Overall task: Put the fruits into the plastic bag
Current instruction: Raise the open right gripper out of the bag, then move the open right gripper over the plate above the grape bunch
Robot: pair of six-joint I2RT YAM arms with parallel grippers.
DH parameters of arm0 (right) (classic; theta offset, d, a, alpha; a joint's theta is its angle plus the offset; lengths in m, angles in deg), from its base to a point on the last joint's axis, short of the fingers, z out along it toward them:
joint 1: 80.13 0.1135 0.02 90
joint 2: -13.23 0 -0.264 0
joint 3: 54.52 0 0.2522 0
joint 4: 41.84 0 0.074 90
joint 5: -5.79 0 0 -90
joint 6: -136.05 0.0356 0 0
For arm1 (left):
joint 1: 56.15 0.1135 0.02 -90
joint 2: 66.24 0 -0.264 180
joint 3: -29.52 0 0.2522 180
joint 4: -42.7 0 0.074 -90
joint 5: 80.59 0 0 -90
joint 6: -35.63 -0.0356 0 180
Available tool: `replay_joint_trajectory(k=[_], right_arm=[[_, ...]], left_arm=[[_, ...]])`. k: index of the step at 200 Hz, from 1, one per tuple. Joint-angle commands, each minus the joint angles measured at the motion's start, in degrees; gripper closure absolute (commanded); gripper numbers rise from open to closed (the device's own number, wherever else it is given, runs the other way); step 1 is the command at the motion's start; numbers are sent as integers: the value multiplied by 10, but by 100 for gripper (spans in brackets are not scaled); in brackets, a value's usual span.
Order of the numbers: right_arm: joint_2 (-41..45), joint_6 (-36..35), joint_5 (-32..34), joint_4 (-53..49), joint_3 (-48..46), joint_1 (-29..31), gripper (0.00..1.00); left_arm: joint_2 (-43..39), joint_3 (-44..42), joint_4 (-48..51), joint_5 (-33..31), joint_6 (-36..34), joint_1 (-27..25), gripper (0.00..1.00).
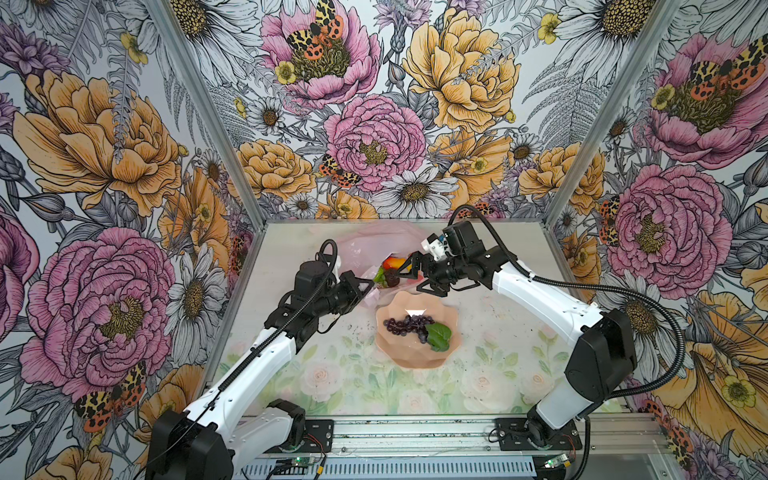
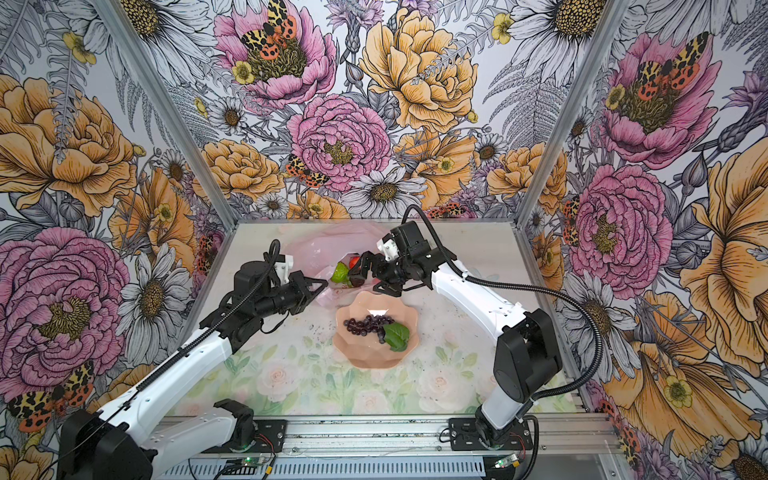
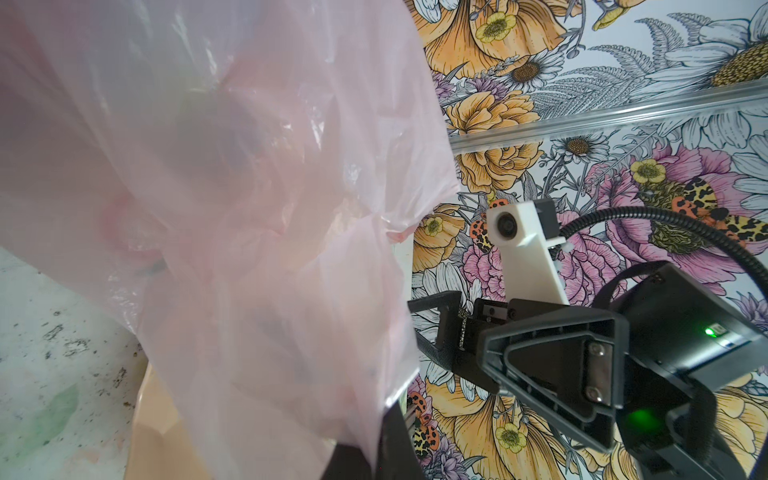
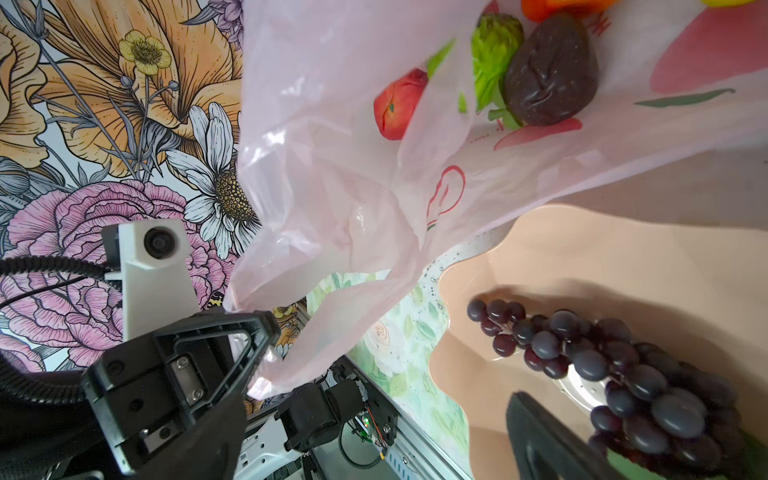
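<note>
This is a robot test cell in a lab, not a lived-in room. The wall panels carry oversized printed flowers and sit in bare aluminium posts. The left arm and right arm are bolted to an aluminium rail, with an exposed circuit board and loose wires beside it. The tabletop is a printed rose sheet.

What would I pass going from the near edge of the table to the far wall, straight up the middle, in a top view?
Near rim of the bowl → purple grapes → dark avocado → orange-yellow mango → far side of the plastic bag.
</note>
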Motion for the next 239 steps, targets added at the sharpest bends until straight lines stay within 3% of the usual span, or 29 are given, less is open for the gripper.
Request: replay_joint_trajectory(k=[1,94,177,239], right_arm=[[26,-36,25,-23,28,-3,0],[44,-157,75,-103,59,-2,0],[46,-252,81,-131,70,1,1],[28,-350,128,-210,118,20,0]], left_arm=[[-14,-12,5,-16,4,-4,100],[-19,-17,7,-17,6,-5,100],[-25,-23,10,-17,5,-5,100],[-25,-24,8,-14,5,-2,100]])
